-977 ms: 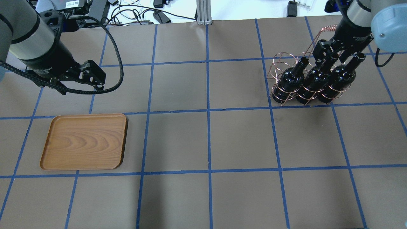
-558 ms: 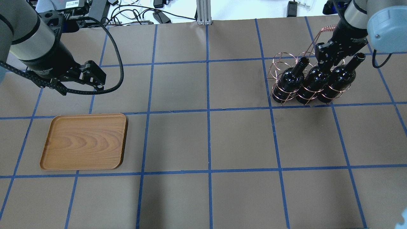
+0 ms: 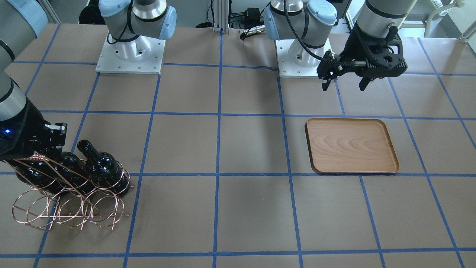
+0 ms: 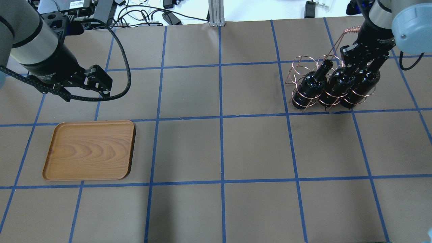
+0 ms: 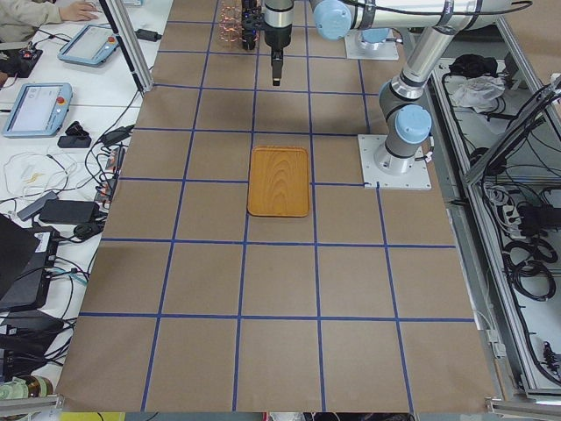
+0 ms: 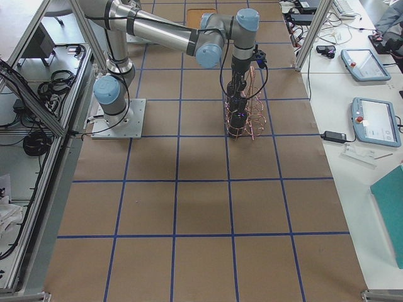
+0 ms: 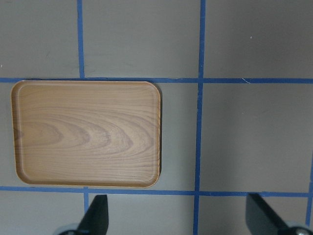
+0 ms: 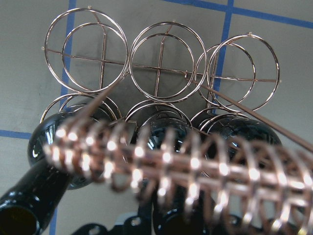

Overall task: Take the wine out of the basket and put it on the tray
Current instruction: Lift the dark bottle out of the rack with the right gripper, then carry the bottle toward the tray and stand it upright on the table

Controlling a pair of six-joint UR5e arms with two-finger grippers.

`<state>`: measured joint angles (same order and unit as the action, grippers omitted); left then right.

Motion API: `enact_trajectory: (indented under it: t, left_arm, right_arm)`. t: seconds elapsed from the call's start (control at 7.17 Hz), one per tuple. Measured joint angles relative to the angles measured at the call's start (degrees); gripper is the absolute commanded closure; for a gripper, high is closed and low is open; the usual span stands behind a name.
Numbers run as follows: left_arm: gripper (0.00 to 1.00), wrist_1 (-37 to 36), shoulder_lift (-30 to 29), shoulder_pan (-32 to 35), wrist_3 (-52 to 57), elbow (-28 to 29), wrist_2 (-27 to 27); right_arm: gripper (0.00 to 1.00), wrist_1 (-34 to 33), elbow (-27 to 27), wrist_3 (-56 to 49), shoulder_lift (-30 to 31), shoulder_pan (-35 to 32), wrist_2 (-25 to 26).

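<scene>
Three near-black wine bottles stand in the front row of the copper wire basket [image 4: 300,65] at the table's right. The left bottle [image 4: 312,84] has its neck free. My right gripper [image 4: 358,62] is low over the necks of the middle bottle [image 4: 337,84] and the right bottle [image 4: 362,82]. In the right wrist view its jaws are closed on the middle neck, under the wrapped handle bar [image 8: 195,166]. The wooden tray [image 4: 89,150] lies bare at the left. My left gripper [image 4: 86,94] hovers open and empty beside it, with the tray [image 7: 88,132] below in the left wrist view.
The basket's back row of loops [image 3: 67,208] holds nothing. The arm bases [image 3: 130,52] [image 3: 303,56] stand at the robot's edge. Cables and power bricks [image 4: 145,17] and a metal post [image 4: 216,13] lie past the far edge.
My right gripper has moved only slightly over the bottle necks and now hides the right bottle's neck. The basket with its bottles has shifted slightly right. The left arm has not moved.
</scene>
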<state>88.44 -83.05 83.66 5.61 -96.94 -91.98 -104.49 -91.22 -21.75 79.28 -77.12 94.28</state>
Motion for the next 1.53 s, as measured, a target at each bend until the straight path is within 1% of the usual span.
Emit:
enact_trajectory:
  t: [0.14, 0.28, 0.42, 0.7, 0.84, 0.98, 1.12, 1.26, 1.4, 1.53]
  left_arm:
    - [0.0, 0.09, 0.04, -0.09, 0.19, 0.1, 0.0]
    - [0.0, 0.11, 0.07, -0.23, 0.3, 0.2, -0.02]
    - [0.0, 0.11, 0.12, -0.37, 0.34, 0.31, -0.08]
    - [0.0, 0.14, 0.23, -0.7, 0.36, 0.63, -0.19]
    - [0.0, 0.15, 0.31, -0.8, 0.36, 0.81, -0.26]
    - [0.0, 0.15, 0.38, -0.86, 0.39, 1.07, -0.31]
    - [0.0, 0.15, 0.4, -1.08, 0.42, 1.34, -0.29]
    - [0.0, 0.18, 0.43, -1.75, 0.47, 1.59, -0.18]
    - [0.0, 0.24, 0.43, -2.96, 0.95, 1.82, -0.07]
    - [0.0, 0.29, 0.43, -4.39, 2.08, 1.95, -0.04]
  right_arm:
    - [1.0, 0.37, 0.38, 0.02, 0.75, -0.24, -0.29]
    - [1.0, 2.61, 1.78, 0.03, 2.1, -0.48, -0.55]
    - [1.0, 7.63, 4.98, 0.06, 4.2, -0.64, -0.42]
    - [1.0, 20.09, 13.23, 1.64, 8.89, -0.9, 0.57]
    - [1.0, 25.31, 15.0, 5.79, 11.07, -2.46, -0.04]
    - [1.0, 28.68, 15.42, 13.53, 12.18, -6.99, -1.17]
    - [1.0, 28.88, 15.16, 24.72, 11.62, -15.06, -1.89]
    - [1.0, 25.43, 14.75, 37.21, 8.57, -25.2, -2.24]
    - [1.0, 19.64, 14.53, 47.03, 3.65, -33.84, -2.35]
    - [1.0, 14.74, 14.45, 52.8, -0.69, -38.54, -2.43]
